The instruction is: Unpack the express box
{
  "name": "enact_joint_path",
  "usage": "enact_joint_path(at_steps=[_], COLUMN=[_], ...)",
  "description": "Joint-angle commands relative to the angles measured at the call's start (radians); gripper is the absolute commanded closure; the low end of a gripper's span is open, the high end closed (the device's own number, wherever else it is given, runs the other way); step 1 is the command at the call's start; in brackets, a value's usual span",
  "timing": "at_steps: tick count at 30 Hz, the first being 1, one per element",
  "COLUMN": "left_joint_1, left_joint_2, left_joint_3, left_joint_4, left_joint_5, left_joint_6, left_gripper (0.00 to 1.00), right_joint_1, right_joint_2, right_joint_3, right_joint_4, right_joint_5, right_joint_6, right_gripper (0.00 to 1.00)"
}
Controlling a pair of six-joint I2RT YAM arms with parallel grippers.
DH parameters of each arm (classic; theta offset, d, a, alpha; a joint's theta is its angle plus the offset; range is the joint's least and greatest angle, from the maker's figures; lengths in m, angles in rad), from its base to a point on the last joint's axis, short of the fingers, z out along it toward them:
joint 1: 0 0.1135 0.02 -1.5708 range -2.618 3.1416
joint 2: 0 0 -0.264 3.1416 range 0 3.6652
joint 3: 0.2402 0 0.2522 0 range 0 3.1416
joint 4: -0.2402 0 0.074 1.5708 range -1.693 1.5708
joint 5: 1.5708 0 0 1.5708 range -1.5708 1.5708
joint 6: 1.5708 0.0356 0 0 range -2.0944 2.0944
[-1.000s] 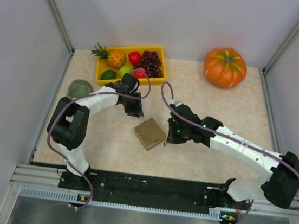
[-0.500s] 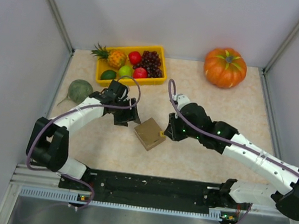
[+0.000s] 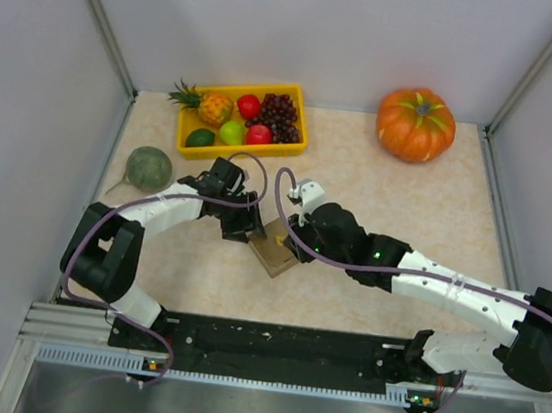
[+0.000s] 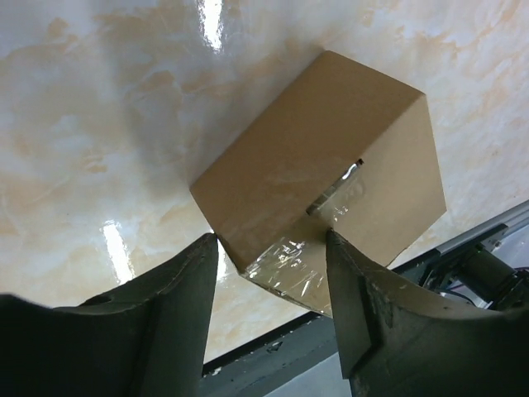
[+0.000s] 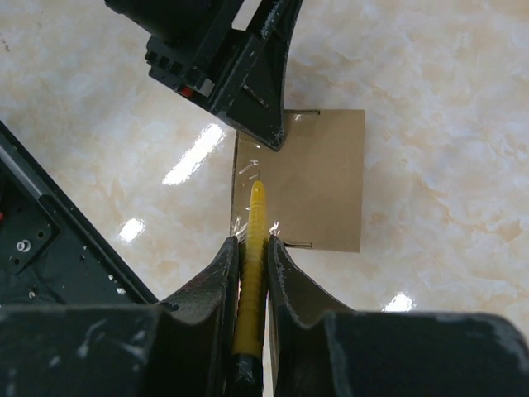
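1. Both arms have closed in on the express box (image 3: 272, 252) since the earlier top views. The left gripper (image 3: 243, 228) is now at its left edge. The right gripper (image 3: 289, 234) has swung from the box's right side to over its top. The box itself looks unmoved.
2. The box sits flat on the table (image 3: 406, 212), between the two grippers.
3. Left gripper: fingers (image 4: 186, 281) spread, straddling the near taped corner of the box. I can't tell if they touch the cardboard.
4. Right gripper: clamped on a yellow cutter (image 5: 250, 281), whose tip is in the air above the box.
5. Progress looks early. The lid is still flat and shut, and the clear tape (image 4: 285, 265) looks uncut. Contents are not visible.
6. Left to do, as I read it: slit the tape, lift the flap, take out whatever is inside.
7. It's tight at the box's left edge. In the right wrist view the left fingertip (image 5: 273, 132) is just beside the cutter tip, so there's little margin along the seam.
8. There is open table on the near and right sides of the box. The fruit tray (image 3: 253, 148) lies beyond the box, the pumpkin (image 3: 415, 125) well beyond it to the right, and a green round fruit (image 3: 148, 166) off to its left, all well apart from it.
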Motion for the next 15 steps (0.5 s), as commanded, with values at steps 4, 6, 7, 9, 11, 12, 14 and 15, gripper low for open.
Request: enact_joint_path(at_steps=[4, 6, 7, 9, 11, 12, 14, 15], left_joint_1=[-0.002, -0.002, -0.002, -0.002, -0.002, -0.002, -0.002, -0.002], left_joint_2=[0.07, 0.078, 0.086, 0.093, 0.104, 0.107, 0.112, 0.11], left_joint_3=[0.062, 0.073, 0.076, 0.082, 0.086, 0.088, 0.091, 0.091], left_joint_4=[0.085, 0.086, 0.089, 0.086, 0.08, 0.077, 0.065, 0.062], left_joint_5=[-0.008, -0.014, -0.015, -0.019, -0.023, -0.031, -0.037, -0.04], left_joint_6=[0.025, 0.04, 0.046, 0.061, 0.071, 0.08, 0.086, 0.094], left_gripper=[0.44, 0.45, 0.46, 0.46, 0.46, 0.47, 0.48, 0.5], right_joint_1=[0.026, 0.031, 0.034, 0.048, 0.055, 0.058, 0.06, 0.061], right_joint_2=[0.017, 0.032, 0.049, 0.066, 0.09, 0.098, 0.118, 0.124], right_joint_3=[0.0, 0.011, 0.016, 0.031, 0.042, 0.045, 0.046, 0.048], right_joint_4=[0.097, 0.095, 0.091, 0.083, 0.077, 0.078, 0.077, 0.08], right_joint_5=[0.031, 0.039, 0.041, 0.064, 0.074, 0.076, 0.076, 0.076], right_joint_6=[-0.024, -0.018, -0.018, -0.017, -0.008, -0.003, 0.012, 0.015], right_gripper=[1.0, 1.0, 1.0, 1.0, 1.0, 1.0, 1.0, 1.0])
